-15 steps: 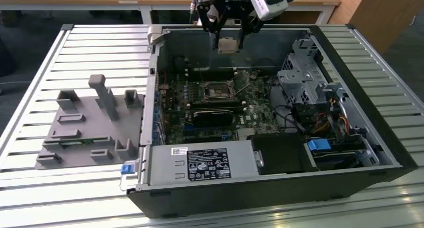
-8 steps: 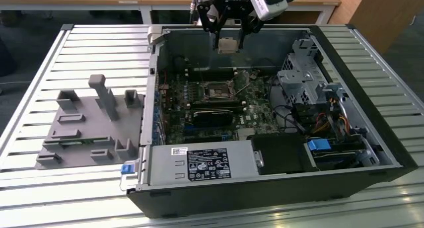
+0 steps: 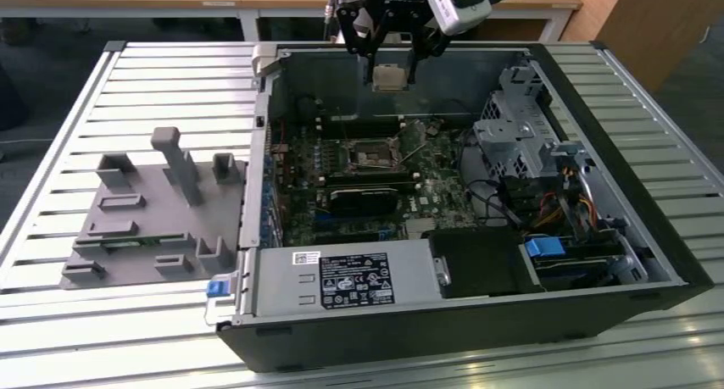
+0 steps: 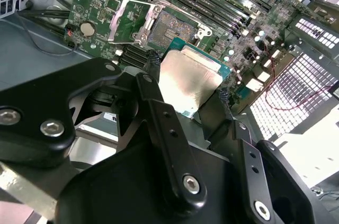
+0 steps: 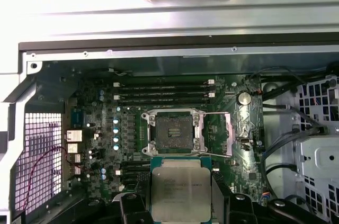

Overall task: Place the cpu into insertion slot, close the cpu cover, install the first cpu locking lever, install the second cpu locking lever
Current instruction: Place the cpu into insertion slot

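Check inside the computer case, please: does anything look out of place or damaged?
Nothing stands out. The pincer holds the cpu above the board; the insertion slot is empty and the cpu cover is swung open beside it.

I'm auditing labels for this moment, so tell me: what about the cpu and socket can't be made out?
Underside of the cpu: faces away in every view while the gripper holds it.
Part of the cpu's rim: hidden behind the gripper in the second wrist view.
Contacts inside the insertion slot: too small in the exterior view.
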Motion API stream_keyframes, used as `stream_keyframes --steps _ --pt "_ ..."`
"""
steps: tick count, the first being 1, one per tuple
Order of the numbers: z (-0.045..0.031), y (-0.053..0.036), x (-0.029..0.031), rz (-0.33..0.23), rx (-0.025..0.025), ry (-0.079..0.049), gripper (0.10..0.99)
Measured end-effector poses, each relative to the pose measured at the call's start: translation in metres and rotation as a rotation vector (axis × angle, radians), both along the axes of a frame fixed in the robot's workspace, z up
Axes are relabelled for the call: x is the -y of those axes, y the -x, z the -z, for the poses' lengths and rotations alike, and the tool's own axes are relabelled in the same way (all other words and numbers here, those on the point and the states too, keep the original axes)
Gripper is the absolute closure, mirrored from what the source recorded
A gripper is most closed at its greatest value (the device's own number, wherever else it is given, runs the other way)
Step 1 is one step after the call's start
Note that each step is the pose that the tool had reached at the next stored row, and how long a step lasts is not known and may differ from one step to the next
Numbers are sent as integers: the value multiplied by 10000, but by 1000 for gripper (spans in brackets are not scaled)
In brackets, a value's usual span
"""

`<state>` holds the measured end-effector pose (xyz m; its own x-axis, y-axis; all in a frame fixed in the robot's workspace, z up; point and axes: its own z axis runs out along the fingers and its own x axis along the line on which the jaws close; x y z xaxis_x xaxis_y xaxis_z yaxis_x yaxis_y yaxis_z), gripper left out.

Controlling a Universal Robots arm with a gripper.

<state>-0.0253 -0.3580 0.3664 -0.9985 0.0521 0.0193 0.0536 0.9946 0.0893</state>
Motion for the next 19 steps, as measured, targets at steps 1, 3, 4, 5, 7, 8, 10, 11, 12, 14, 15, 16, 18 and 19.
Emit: stream_keyframes --steps 1,3,4,5,7,8,10,11,12,14,15,16,18,19 --pt "0 0 0 8 0 0 545" --pt "0 0 0 25 0 0 545" --pt "0 0 0 34 0 1 545" --pt "0 0 0 43 0 0 545" --pt "0 0 0 67 0 0 545" --pt "0 0 0 78 0 1 545" --pt "0 0 0 101 0 0 545" --pt "0 0 0 113 0 0 545" --pt "0 0 0 125 0 -1 545" --pt "0 0 0 150 0 0 545" --pt "0 0 0 162 0 0 545" --pt "0 0 0 174 0 0 545" --pt "0 0 0 196 0 0 545" --pt "0 0 0 206 0 0 545"
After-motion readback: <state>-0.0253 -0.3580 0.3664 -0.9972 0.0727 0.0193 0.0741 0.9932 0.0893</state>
